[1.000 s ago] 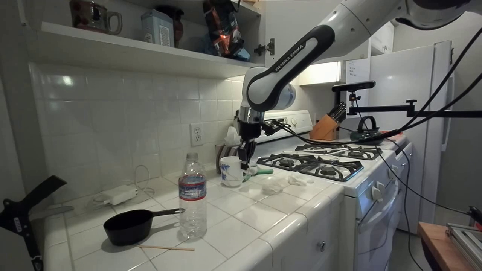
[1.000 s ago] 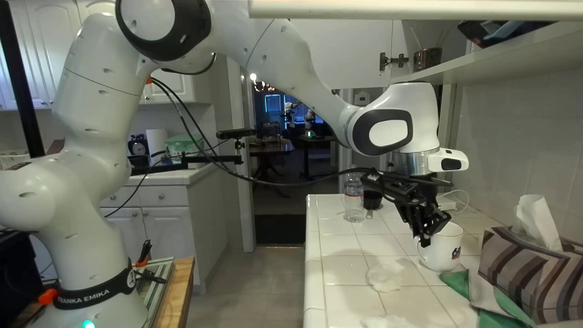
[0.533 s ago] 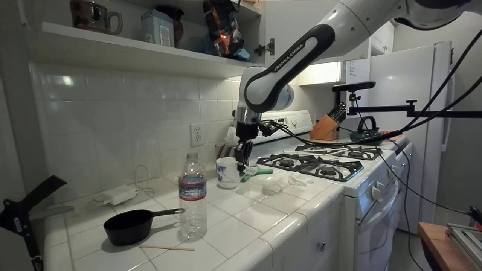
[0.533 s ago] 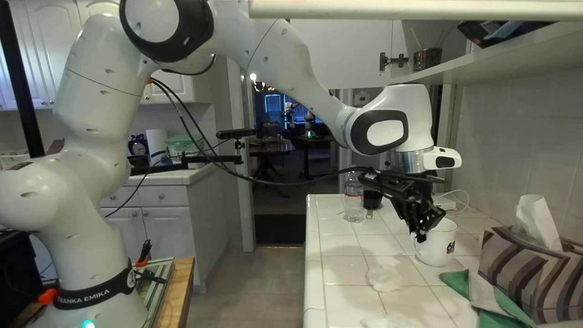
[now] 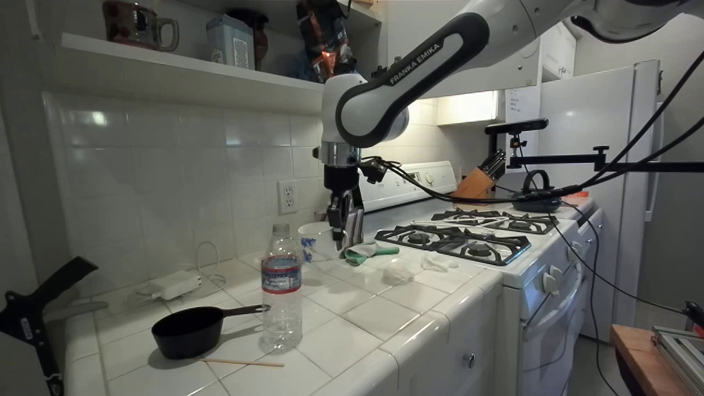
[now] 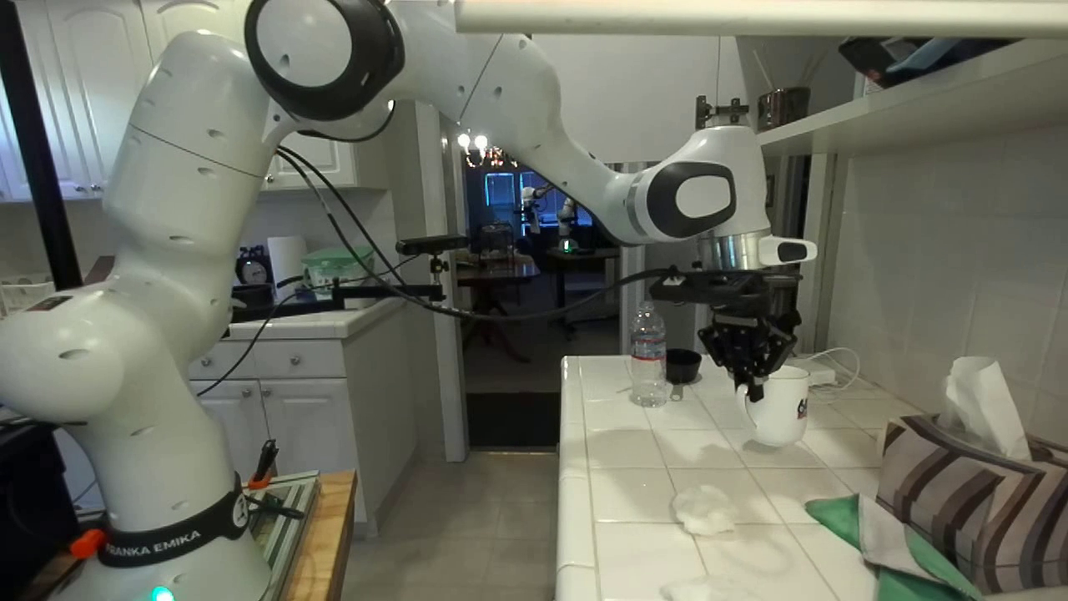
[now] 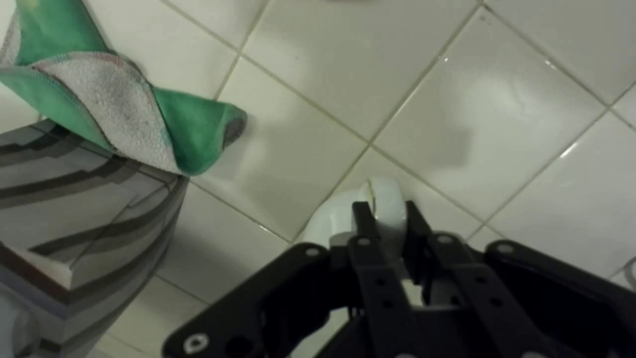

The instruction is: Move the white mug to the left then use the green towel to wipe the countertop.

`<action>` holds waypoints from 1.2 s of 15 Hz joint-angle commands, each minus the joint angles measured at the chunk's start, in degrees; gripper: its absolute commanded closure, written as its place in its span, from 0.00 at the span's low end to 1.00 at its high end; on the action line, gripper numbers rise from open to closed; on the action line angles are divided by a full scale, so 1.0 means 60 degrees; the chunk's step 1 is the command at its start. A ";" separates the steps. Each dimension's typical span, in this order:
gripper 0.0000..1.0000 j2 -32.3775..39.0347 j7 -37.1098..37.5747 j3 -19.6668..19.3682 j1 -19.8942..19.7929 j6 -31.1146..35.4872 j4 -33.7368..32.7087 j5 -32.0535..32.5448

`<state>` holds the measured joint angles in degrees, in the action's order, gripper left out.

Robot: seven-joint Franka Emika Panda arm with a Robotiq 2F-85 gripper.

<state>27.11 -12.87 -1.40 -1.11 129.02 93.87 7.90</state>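
The white mug [image 5: 315, 246] with a blue pattern is upright at the gripper's fingers. It also shows in an exterior view [image 6: 780, 415] and partly in the wrist view [image 7: 325, 219]. My gripper [image 6: 755, 389] is shut on the mug's handle, with one finger on each side of it in the wrist view [image 7: 390, 214]. The mug seems slightly above the counter, with a shadow under it. The green towel [image 7: 124, 109] with a grey underside lies folded on the counter. It also shows in both exterior views [image 5: 360, 253] [image 6: 884, 534], apart from the gripper.
A striped tissue box [image 6: 968, 501] stands beside the towel. A clear bottle [image 5: 281, 319], a black pan [image 5: 187, 333], a thin stick [image 5: 245, 363] and a white adapter [image 5: 176, 285] are on the counter. White wads [image 6: 703, 511] lie nearby. A shelf [image 5: 192, 77] hangs above.
The gripper and mug have moved together, leftward in one exterior view, and away from the towel and tissue box. The gripper has turned a little. The towel has not moved.
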 commanded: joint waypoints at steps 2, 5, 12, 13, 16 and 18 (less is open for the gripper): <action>0.96 0.0747 -0.0118 0.0213 0.0182 -0.1354 -0.2001 0.0063; 0.96 0.1211 -0.0318 0.0407 0.0232 -0.2072 -0.2913 -0.0036; 0.96 0.2321 -0.0433 0.0735 0.0563 -0.2735 -0.4466 -0.0090; 0.96 0.2379 -0.0391 0.0763 0.0595 -0.2656 -0.4499 -0.0108; 0.83 0.2190 -0.0274 0.0713 0.0616 -0.2443 -0.3980 -0.0036; 0.83 0.2223 -0.0275 0.0709 0.0596 -0.2439 -0.3981 -0.0039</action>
<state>40.41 -14.48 3.02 2.32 114.57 70.16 7.78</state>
